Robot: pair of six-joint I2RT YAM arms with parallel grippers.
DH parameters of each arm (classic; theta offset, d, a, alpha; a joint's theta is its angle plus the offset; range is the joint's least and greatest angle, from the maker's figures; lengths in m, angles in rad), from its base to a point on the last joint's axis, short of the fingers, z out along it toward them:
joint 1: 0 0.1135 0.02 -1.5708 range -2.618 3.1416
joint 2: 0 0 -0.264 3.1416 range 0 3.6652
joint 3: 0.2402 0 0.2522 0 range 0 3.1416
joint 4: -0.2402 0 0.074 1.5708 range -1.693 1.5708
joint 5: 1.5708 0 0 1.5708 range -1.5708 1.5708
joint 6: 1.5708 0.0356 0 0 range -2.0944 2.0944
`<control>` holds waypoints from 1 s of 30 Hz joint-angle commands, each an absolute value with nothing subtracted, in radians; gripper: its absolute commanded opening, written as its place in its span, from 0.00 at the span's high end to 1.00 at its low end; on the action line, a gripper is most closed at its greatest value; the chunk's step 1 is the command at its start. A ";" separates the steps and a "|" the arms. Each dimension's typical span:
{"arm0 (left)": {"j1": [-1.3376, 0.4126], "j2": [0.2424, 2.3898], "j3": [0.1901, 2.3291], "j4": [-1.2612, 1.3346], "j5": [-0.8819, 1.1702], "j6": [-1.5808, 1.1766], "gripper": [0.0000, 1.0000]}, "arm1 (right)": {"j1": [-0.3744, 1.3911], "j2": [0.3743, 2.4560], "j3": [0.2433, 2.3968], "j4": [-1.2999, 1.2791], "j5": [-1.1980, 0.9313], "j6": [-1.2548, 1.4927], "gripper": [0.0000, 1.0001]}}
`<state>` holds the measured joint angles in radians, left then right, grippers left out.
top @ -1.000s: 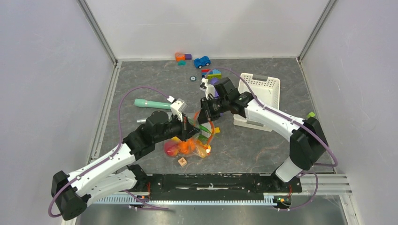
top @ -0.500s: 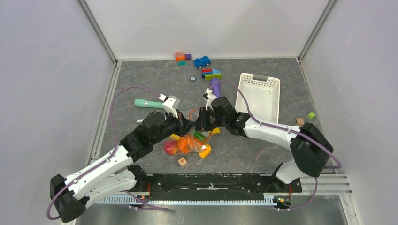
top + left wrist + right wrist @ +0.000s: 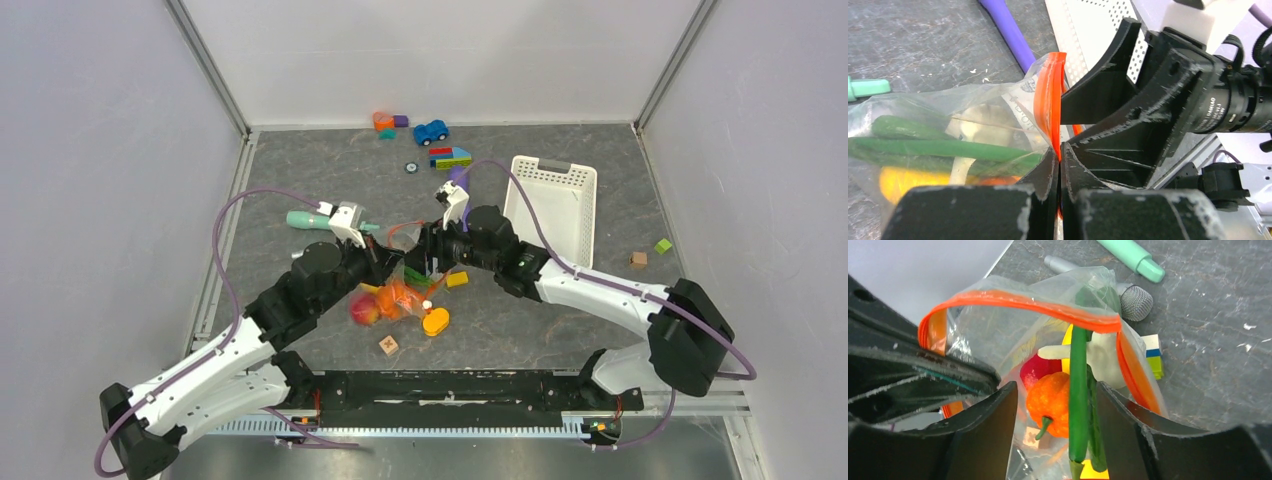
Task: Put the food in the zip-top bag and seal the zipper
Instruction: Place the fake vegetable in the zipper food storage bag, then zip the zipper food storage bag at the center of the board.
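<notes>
Filled bag [image 3: 948, 105] is between the two tools, its mouth not sealed yet.
The left tool [image 3: 1058, 150] is closed on one end of the zipper [image 3: 1028, 302]; the right tool [image 3: 1055, 392] is open around the bag. A green bean [image 3: 1078, 390] reaches up to the mouth and may block the zipper when pressed.

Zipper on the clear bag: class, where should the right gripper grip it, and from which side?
Probably the zipper at its free arch, near the left gripper pinching it, approached from the mouth side, one finger outside each lip. The strip is thin and bowed open there; avoid the green bean poking through.
</notes>
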<state>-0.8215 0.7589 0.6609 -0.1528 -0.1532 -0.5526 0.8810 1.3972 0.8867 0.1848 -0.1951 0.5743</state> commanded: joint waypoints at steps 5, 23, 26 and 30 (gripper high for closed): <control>-0.827 0.710 0.709 -0.183 -0.255 -0.572 0.96 | 0.831 1.263 0.910 0.205 -0.318 0.352 0.24; -0.827 0.696 0.736 -0.228 -0.236 -0.534 0.96 | 0.723 1.277 0.768 0.361 -0.387 0.208 0.14; -0.827 0.703 0.744 -0.238 -0.233 -0.531 0.96 | 0.722 1.356 0.813 0.378 -0.492 0.233 0.24; -0.827 0.704 0.751 -0.246 -0.224 -0.523 0.96 | 0.721 1.415 0.845 0.377 -0.491 0.251 0.53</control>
